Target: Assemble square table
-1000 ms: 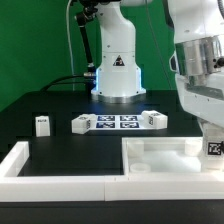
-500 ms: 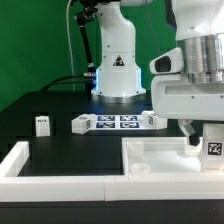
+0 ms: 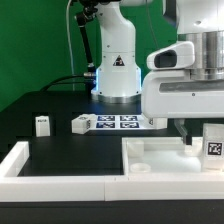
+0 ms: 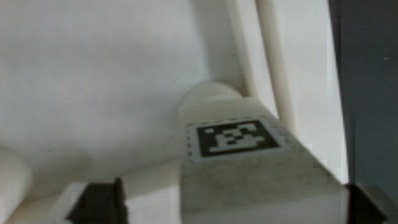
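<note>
The square table top [image 3: 160,162] is a white tray with a raised rim and lies at the exterior view's right. A short white leg [image 3: 213,148] with a black-and-white tag stands upright on its far right part. My gripper [image 3: 207,138] hangs over this leg. In the wrist view the tagged leg [image 4: 235,140] lies between the two dark fingers [image 4: 98,202] of my gripper [image 4: 237,205]. A gap shows between that finger and the leg, so the jaws stand open around it. The other finger shows only at the picture's edge.
Three loose white legs [image 3: 42,124] [image 3: 82,123] [image 3: 153,119] lie on the black surface beside the marker board [image 3: 118,122]. A white wall bar [image 3: 30,165] edges the front and left. The arm's base [image 3: 118,70] stands at the back.
The hand has risen slightly and shifted toward the exterior view's left, settling over the upright leg. The leg and table top have not moved.
</note>
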Robot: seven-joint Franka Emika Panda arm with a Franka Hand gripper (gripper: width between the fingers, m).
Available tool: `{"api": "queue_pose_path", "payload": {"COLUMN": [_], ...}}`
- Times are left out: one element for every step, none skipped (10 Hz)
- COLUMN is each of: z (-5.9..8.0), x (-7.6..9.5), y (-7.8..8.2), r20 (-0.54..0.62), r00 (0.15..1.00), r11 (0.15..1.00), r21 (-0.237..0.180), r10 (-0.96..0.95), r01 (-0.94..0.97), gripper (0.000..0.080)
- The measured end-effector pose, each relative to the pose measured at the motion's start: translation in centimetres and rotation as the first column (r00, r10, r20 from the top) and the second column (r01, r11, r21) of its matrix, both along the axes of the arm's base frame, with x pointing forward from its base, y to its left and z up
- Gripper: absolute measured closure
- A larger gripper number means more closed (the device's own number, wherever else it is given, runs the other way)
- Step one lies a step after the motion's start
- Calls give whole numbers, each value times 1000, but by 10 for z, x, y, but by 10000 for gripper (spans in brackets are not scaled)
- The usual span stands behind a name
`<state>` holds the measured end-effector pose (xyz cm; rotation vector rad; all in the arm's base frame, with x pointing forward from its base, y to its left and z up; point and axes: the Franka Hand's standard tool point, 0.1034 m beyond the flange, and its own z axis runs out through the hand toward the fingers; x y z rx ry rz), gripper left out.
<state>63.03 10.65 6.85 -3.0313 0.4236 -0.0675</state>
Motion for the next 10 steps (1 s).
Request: {"api": "queue_pose_path", "payload": {"z": [0,0,0,-1,-1,-1,-2,-2,-2,-2], "x": [0,0,0,0,0,-1,-1,-1,-1,-1], "y": [0,1,0,0,0,1,5,6,6,6], "r20": [-1,-10,-15,-19,-26,-31,-49,-73,-106,-137], "r00": [1000,993,983,976,955,937,853,766,621,464], "r11": [1000,993,983,976,955,937,853,767,624,467], "r21": [2,8,10,11,14,15,17,11,9,7], "r10": [-14,-121,-183,-219,-295,-348,-520,-639,-777,-875], "r01": [14,121,183,219,295,348,521,642,782,884], "gripper": [408,408,511,511,511,511,511,511,511,511]}}
